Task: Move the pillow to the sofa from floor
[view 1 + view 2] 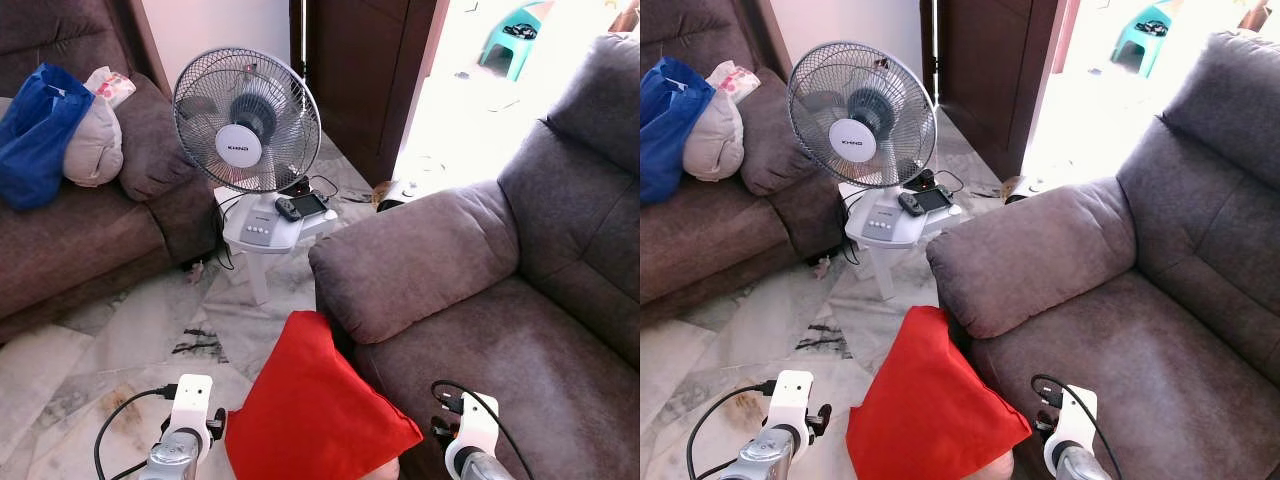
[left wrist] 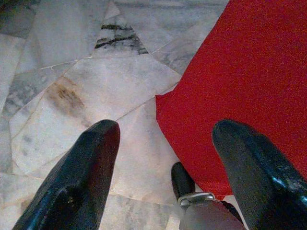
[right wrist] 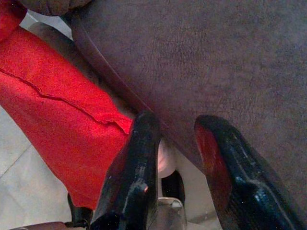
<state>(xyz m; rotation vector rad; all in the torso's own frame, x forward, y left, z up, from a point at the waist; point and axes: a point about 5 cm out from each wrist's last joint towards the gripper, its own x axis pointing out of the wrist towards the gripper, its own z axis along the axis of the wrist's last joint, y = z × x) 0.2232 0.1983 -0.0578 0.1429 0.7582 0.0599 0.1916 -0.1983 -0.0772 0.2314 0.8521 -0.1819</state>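
Red pillow (image 1: 315, 410), plain, no pattern
Big sofa (image 1: 520, 300) grey-brown all over
Other sofa (image 1: 90, 240) darker brown
Floor (image 1: 60, 380) pale marble, grey and white, black streaks, one rusty brown stain
Fan (image 1: 246, 120) grey cage, white middle, white stand
Blue bag (image 1: 35, 135) beside cream cushion (image 1: 95, 145)
Teal stool (image 1: 515, 35) out by bright doorway
Dark brown door (image 1: 365, 70)
Gripper fingers (image 2: 81, 177) shiny black

One readable text: brand word on the round white hub badge of the table fan (image 1: 246, 120), reads roughly "KHIND", dark letters, small and slightly soft. Fan's control panel (image 1: 259, 230) has buttons with markings too small to read. Nothing else legible.
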